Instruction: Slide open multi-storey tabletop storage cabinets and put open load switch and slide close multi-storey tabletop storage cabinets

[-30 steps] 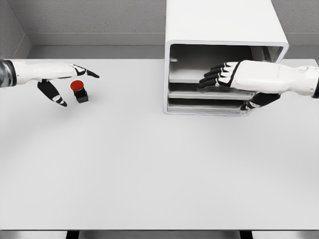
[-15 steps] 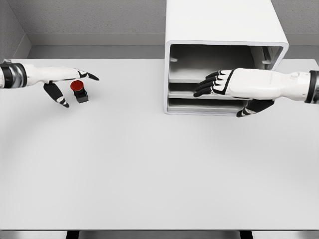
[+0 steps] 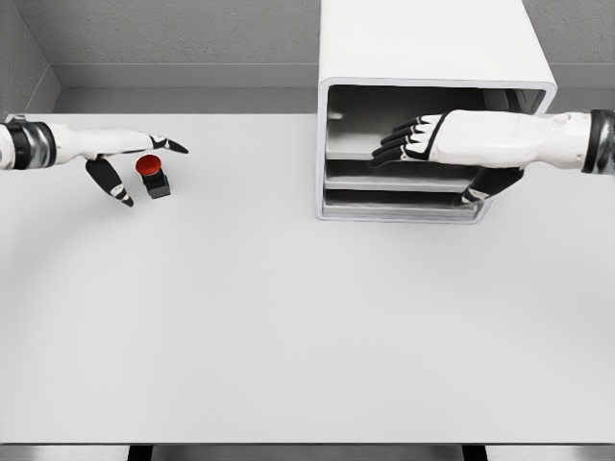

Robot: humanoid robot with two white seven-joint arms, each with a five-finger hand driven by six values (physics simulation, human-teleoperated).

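From the head camera I see the white counter [image 3: 288, 327] running across the whole view, with a grey wall behind it. The white storage cabinet [image 3: 432, 48] stands at the far edge, right of the middle. Its front is open, and I can make out stacked trays or drawer levels inside, the upper space dark and hollow.

My right hand [image 3: 432, 142] reaches in from the right side and sits in front of the cabinet's opening, at about the height of the upper shelf. Its black-tipped fingers [image 3: 396, 144] are stretched out flat and point left, and the thumb [image 3: 478, 192] hangs below, by the lower drawer fronts. The hand is released and holds nothing; I cannot tell whether the fingertips actually touch a shelf edge.

The load switch [image 3: 152, 177], a small black block with a round red button on top, stands upright on the counter at the far left, well apart from the cabinet. My left hand [image 3: 120, 158] comes in from the left edge and is spread around it: the forefinger points right just above the red button, and the thumb drops down just left of the switch. That hand is also released, with a gap visible between thumb and switch, so the switch rests on the counter alone.
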